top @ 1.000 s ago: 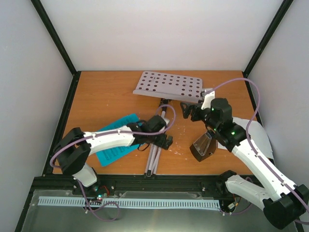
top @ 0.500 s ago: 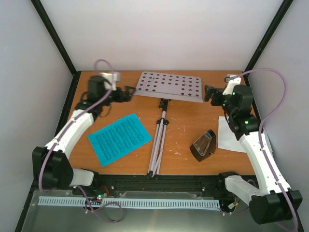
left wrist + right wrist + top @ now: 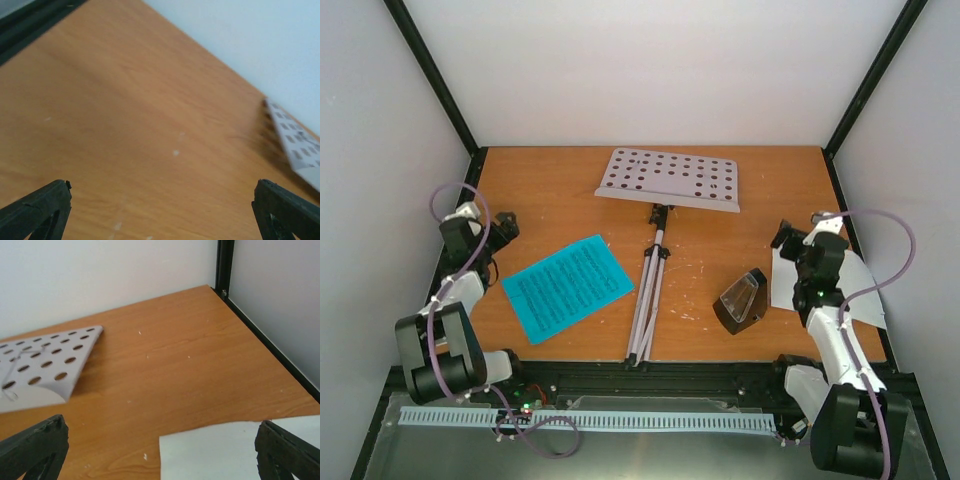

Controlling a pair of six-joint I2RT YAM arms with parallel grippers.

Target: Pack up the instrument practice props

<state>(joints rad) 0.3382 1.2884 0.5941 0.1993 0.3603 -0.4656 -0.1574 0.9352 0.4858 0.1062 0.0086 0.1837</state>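
The silver music stand lies flat mid-table, its perforated grey tray (image 3: 670,180) toward the back and its folded legs (image 3: 648,290) pointing to the front. A blue music sheet (image 3: 568,287) lies left of the legs. To their right the black metronome (image 3: 742,300) lies on its side, and a white sheet (image 3: 785,283) sits beside it, partly under the right arm. My left gripper (image 3: 505,228) is open at the left edge over bare wood (image 3: 160,215). My right gripper (image 3: 782,238) is open above the white sheet's corner (image 3: 225,450), holding nothing (image 3: 162,450).
Black frame posts and white walls close in the orange table (image 3: 560,210) on three sides. The tray's edge (image 3: 297,150) shows far right in the left wrist view, and its other end (image 3: 45,365) at the left in the right wrist view.
Both arms have swung from the middle to the tray's two ends and then drawn back to the table's sides. Both grippers stayed open. The props have not moved.
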